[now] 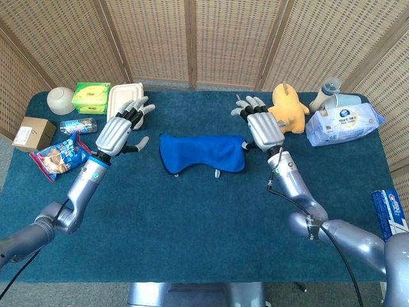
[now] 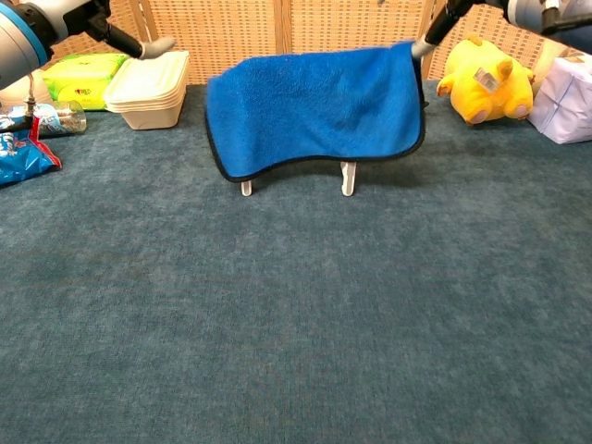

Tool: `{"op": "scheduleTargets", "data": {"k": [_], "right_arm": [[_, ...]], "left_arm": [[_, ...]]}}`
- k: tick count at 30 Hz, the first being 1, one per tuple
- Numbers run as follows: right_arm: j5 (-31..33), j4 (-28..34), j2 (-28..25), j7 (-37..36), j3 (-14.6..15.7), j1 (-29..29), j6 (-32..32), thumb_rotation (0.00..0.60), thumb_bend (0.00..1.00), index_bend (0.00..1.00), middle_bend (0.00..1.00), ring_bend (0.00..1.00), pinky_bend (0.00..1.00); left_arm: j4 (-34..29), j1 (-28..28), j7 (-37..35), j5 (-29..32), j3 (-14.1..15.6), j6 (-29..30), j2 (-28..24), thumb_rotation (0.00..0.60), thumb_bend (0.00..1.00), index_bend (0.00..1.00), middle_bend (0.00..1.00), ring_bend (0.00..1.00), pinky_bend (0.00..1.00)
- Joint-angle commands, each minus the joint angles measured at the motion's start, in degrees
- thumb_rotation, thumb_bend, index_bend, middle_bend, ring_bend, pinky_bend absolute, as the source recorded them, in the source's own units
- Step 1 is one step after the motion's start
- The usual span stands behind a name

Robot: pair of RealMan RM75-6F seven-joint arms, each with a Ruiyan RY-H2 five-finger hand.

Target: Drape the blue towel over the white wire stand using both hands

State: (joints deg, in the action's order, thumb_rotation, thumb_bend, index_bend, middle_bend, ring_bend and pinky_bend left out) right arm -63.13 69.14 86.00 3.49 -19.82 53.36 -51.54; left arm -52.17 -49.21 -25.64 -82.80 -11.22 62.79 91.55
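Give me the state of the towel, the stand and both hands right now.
blue towel: draped over the stand, hanging down its front.
white wire stand: upright, mostly covered, only its feet showing.
left hand: fingers spread, holding nothing, clear of the towel.
right hand: fingers spread, beside the towel's corner; contact unclear.

The head view looks steeply down over the whole worktop [image 1: 192, 217] from above, while the chest view faces forward low and close, both sharing the blue towel [image 1: 203, 152].
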Motion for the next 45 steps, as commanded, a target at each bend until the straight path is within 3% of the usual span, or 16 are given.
{"op": "scheduleTargets", "data": {"k": [1,7,15,23,33,37,45], "right_arm": [[-1.7,-0.9,-0.7,3.6,2.1,0.3,0.5,0.600,0.08,0.07,0.06,0.00,0.00],[-6.5,-2.5,-1.3,7.9,5.0,0.4,-1.5,0.600,0.03,0.00,0.03,0.00,0.00],[-10.6,-1.0,-4.8,10.4,6.9,-0.7,-3.8,0.600,0.01,0.00,0.03,0.00,0.00],[-10.1,2.4,-8.0,10.6,6.9,-3.0,-5.3,0.600,0.01,0.00,0.03,0.00,0.00],[-10.0,5.8,-10.8,7.1,6.7,-7.1,-9.2,0.600,0.00,0.00,0.03,0.00,0.00],[-11.5,7.5,-12.7,3.3,7.8,-10.9,-13.1,0.600,0.00,0.00,0.03,0.00,0.00],[-11.4,9.5,-13.9,-2.9,7.9,-15.7,-17.0,0.600,0.00,0.03,0.03,0.00,0.00]], "left_arm": [[-1.5,0.0,6.1,-0.2,1.6,-2.6,-2.5,0.600,0.42,0.00,0.00,0.00,0.00],[-4.1,0.7,12.8,0.6,1.5,-2.3,-4.6,0.600,0.38,0.00,0.00,0.00,0.00],[-7.1,2.7,12.6,1.6,0.4,0.2,-7.2,0.600,0.38,0.00,0.00,0.00,0.00],[-13.0,6.3,14.2,3.2,0.0,3.1,-11.7,0.600,0.38,0.01,0.00,0.00,0.00],[-29.6,13.2,20.0,7.0,1.5,4.6,-23.0,0.600,0.38,0.08,0.00,0.00,0.00],[-39.6,19.5,22.0,7.6,4.5,8.4,-29.8,0.600,0.38,0.08,0.00,0.00,0.00],[-47.7,27.2,23.3,6.7,8.1,14.7,-34.4,0.600,0.38,0.12,0.00,0.00,0.00]]}}
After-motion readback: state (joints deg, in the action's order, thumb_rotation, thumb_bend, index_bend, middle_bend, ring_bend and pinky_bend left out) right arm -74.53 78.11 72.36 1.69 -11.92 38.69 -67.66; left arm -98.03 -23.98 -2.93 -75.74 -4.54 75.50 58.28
